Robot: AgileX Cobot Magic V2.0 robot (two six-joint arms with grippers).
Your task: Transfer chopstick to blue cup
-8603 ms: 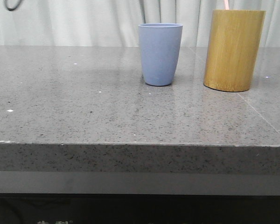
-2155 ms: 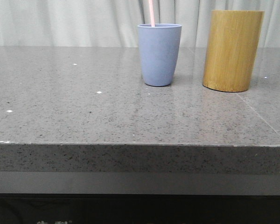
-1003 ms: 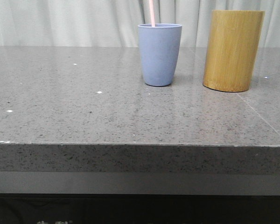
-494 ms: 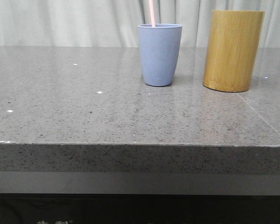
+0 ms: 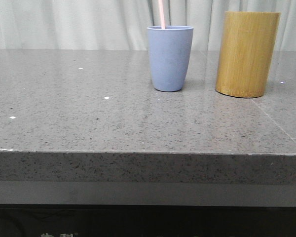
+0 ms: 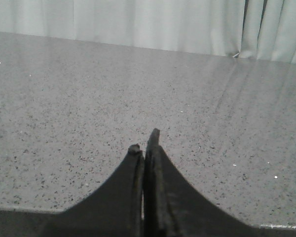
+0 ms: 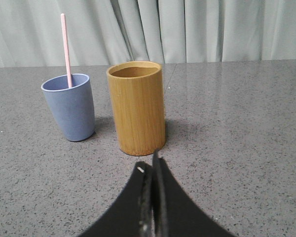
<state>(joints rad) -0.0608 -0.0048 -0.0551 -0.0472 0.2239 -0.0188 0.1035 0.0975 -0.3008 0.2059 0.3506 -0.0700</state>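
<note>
Chopstick [image 5: 161, 13] stands in the blue cup [image 5: 169, 58]; left gripper [image 6: 144, 146] and right gripper [image 7: 152, 165] both closed, holding nothing.

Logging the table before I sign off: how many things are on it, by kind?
Cups: 1, the blue cup
Bamboo holders: 1, the bamboo holder
Chopsticks: 1, the chopstick, standing in the blue cup
Total: 3

The left gripper [image 6: 144, 143] has its jaws pressed together, empty; the right gripper [image 7: 153, 165] is also closed, holding nothing.
</note>
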